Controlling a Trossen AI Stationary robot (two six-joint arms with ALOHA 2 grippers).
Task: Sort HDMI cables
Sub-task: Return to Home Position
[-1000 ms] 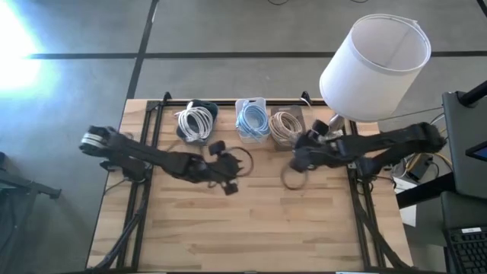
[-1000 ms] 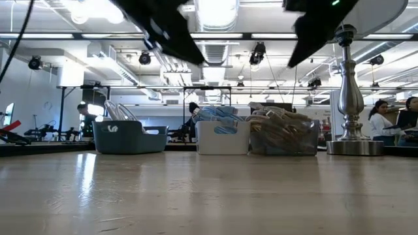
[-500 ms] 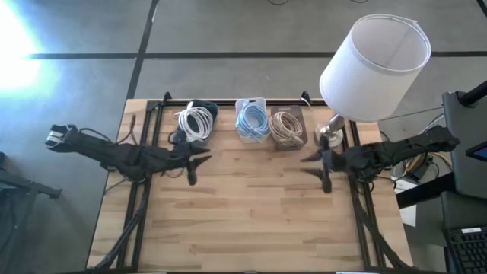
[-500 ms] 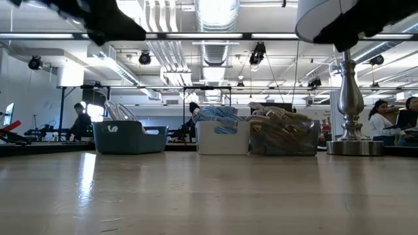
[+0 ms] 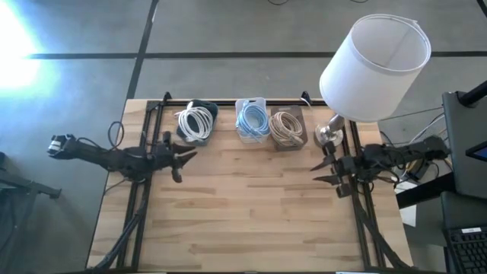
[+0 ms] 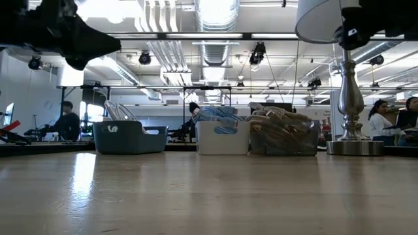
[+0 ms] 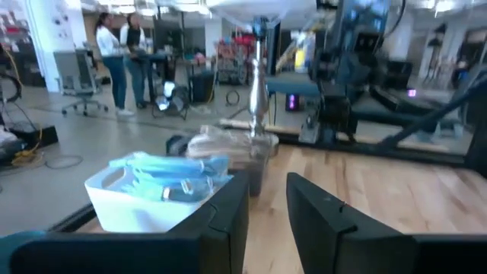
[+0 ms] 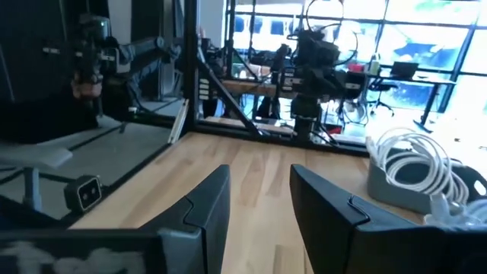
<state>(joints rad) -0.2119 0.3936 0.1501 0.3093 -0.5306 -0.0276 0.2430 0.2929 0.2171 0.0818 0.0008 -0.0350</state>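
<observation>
1 camera hangs overhead, looking straight down on the whole surface (image 5: 251,221). 1 sits at surface height, facing level toward the bins (image 6: 223,138) and room. 2 ride my wrists, looking past my left gripper (image 7: 268,184) and right gripper (image 8: 260,173) toward each other. All 4 share the bins.

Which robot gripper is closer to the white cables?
The left gripper. It hangs just in front of the white cables, on the left part of the table. The right gripper is far across the table, near the lamp.
</observation>
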